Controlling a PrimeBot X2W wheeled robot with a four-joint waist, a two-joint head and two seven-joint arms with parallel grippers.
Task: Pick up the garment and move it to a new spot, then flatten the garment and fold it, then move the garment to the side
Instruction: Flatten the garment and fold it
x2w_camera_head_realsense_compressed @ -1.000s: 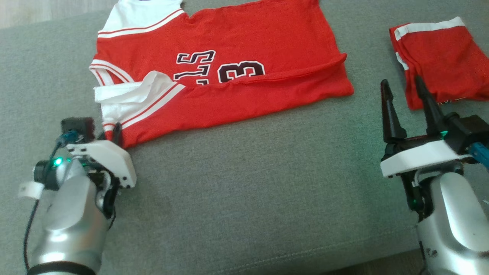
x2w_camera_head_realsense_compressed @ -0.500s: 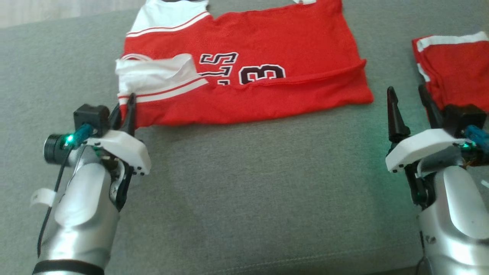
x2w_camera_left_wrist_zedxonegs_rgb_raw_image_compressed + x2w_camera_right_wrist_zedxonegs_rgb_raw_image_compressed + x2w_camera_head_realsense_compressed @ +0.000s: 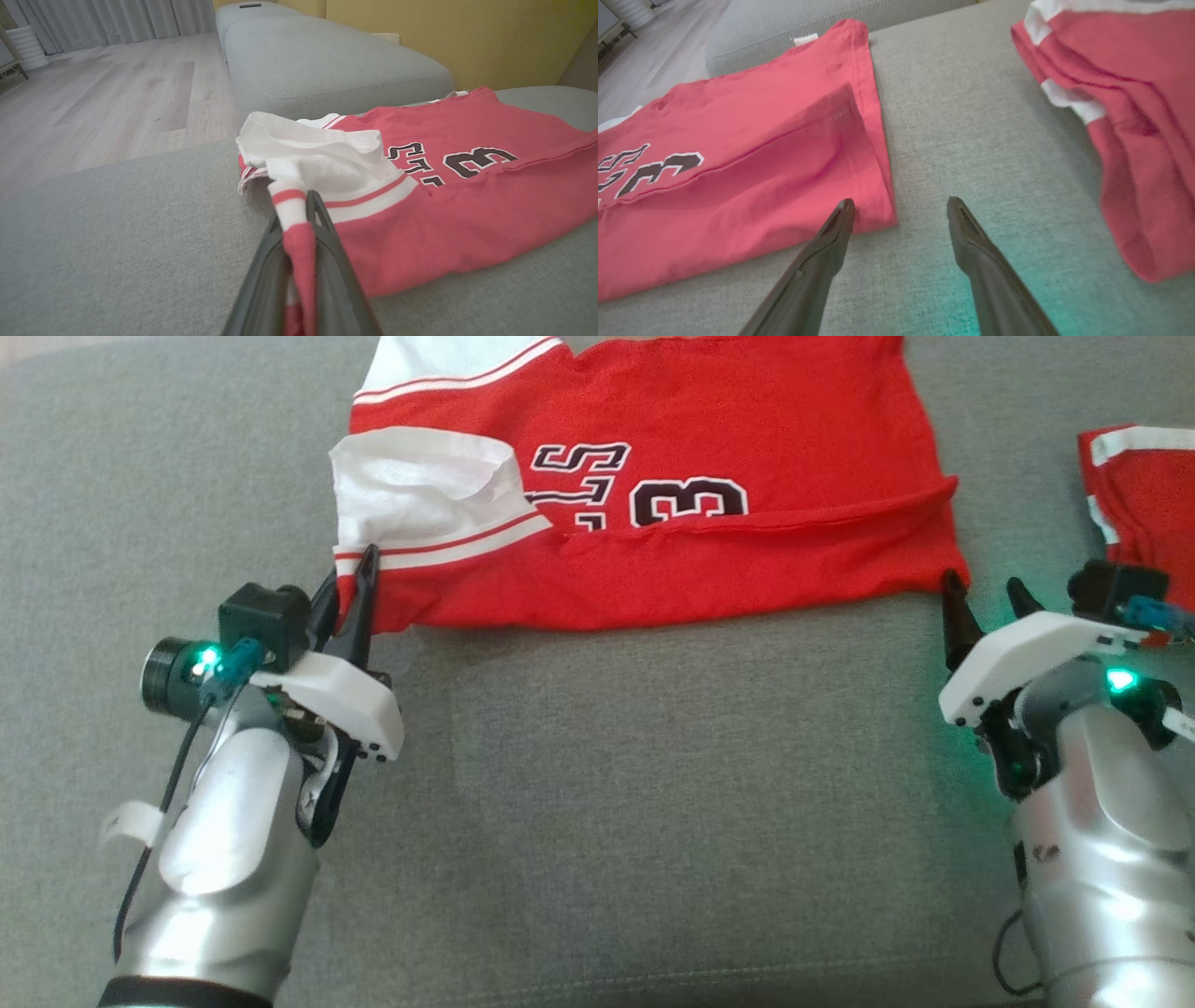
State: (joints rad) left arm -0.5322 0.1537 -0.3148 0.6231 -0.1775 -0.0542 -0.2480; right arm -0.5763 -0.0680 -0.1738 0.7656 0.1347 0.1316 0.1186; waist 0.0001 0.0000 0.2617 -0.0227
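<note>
Left gripper (image 3: 353, 581) is clamped on the red jersey (image 3: 747, 551) at its near-left corner, by the white-striped sleeve hem. In the left wrist view, cloth is pinched between the two dark fingers (image 3: 336, 261). The jersey lies mostly flat on the grey sofa cushion (image 3: 653, 803), near long edge folded over, black "3" showing, white sleeve bunched beside the grip. Right gripper (image 3: 982, 583) has its fingers spread wide, holding nothing, tips at the jersey's near-right corner; can't tell if they touch it. Second red garment (image 3: 1134, 485) with white stripes lies to the right, apart from the jersey.
</note>
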